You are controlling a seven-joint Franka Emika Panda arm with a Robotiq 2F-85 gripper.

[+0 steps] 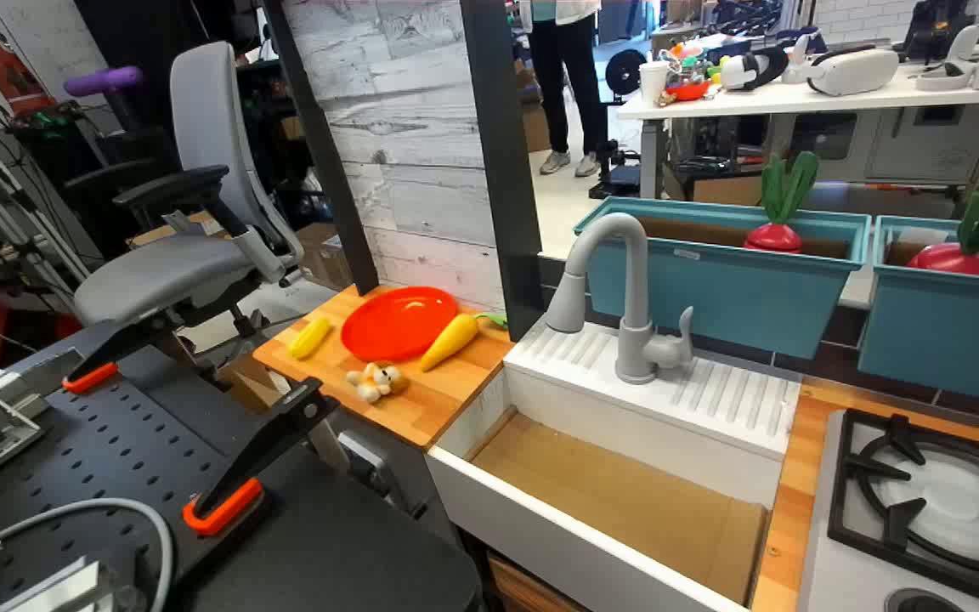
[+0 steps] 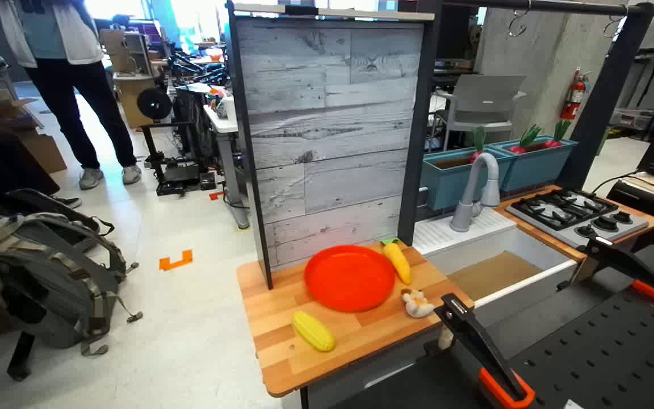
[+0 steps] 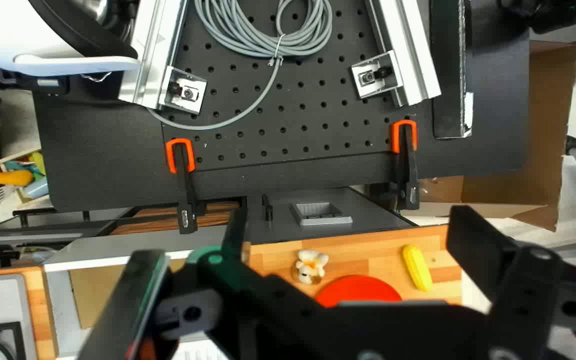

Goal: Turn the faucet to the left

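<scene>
The grey gooseneck faucet (image 1: 636,289) stands upright on the ridged white ledge behind the sink. It also shows in an exterior view (image 2: 464,204). Its spout arches over to the left in an exterior view and hangs over the left end of the ledge. Its small side lever (image 1: 685,327) sticks up at the right of its base. In the wrist view the faucet does not show. My gripper (image 3: 349,230) is open and empty, its fingers wide apart. It shows only in the wrist view, over the scene and apart from the faucet; neither exterior view shows the arm.
The white sink (image 1: 540,544) has cardboard in its bottom. Left are a red plate (image 1: 400,323), a yellow corn (image 1: 309,337), a yellow carrot (image 1: 451,342) and a plush toy (image 1: 376,381). Teal planters (image 1: 710,293) stand behind the faucet, a stove (image 1: 821,527) right. Clamps (image 1: 260,459) stick up in front.
</scene>
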